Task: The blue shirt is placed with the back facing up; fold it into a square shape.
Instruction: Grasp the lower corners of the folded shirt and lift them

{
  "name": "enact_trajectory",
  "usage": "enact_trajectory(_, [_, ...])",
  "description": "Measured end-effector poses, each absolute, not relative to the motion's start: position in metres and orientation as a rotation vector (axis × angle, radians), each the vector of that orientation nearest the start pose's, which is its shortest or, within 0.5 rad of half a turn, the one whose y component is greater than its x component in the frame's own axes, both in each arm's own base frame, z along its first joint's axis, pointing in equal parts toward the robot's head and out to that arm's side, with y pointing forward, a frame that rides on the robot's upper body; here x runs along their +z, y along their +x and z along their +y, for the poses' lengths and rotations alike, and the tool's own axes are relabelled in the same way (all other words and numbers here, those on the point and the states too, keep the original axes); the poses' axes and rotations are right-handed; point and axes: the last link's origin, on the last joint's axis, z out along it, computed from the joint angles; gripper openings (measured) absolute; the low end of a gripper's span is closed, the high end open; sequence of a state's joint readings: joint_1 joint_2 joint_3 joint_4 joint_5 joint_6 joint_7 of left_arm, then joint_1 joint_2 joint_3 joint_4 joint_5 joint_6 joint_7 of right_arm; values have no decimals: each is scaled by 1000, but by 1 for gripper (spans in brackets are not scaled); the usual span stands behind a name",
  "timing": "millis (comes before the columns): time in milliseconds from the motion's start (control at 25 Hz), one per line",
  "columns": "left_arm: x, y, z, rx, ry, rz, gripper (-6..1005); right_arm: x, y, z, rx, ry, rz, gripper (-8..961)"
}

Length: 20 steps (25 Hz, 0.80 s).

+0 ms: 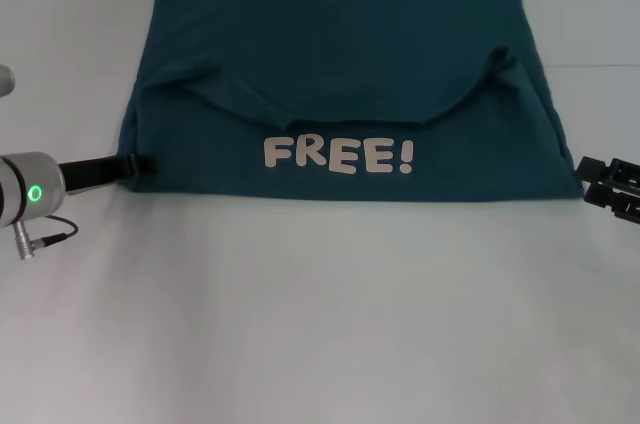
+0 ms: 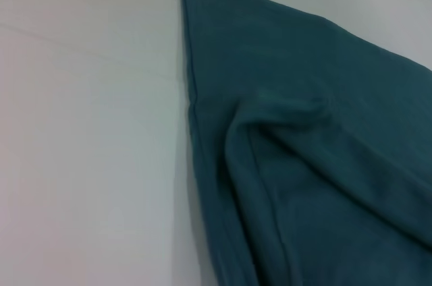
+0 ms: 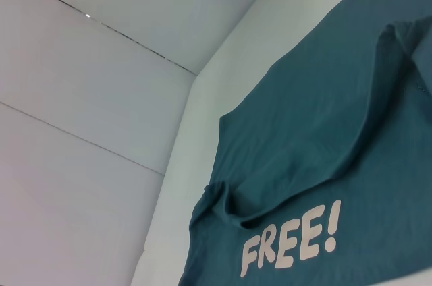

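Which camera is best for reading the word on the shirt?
The head view: the white word FREE! sits level and whole on the blue shirt. The right wrist view shows it too, but slanted. The left wrist view shows only plain cloth, no letters.

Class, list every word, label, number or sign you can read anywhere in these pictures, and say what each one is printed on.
"FREE!" in pale block letters on the blue shirt, on the near folded layer, readable in the head view and the right wrist view.
No other text, label or number can be read, including on the left gripper and the right gripper at the shirt's two side edges.
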<state>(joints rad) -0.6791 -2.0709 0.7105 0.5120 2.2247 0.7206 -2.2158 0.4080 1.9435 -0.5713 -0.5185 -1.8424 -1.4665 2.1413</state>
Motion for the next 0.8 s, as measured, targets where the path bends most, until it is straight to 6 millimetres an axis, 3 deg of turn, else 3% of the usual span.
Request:
enact_trajectory(160, [1, -317, 417, -392, -1834, -1493, 395, 61, 335, 319, 1035, -1977, 1790, 706])
enact_trajectory(480, [4, -316, 418, -404, -1833, -1497, 32, 64, 333, 322, 1014, -2002, 1775, 705])
enact_trajectory(800, [22, -295, 421, -500, -1888, -1608, 36, 95, 336, 343, 681, -2095, 1714, 705])
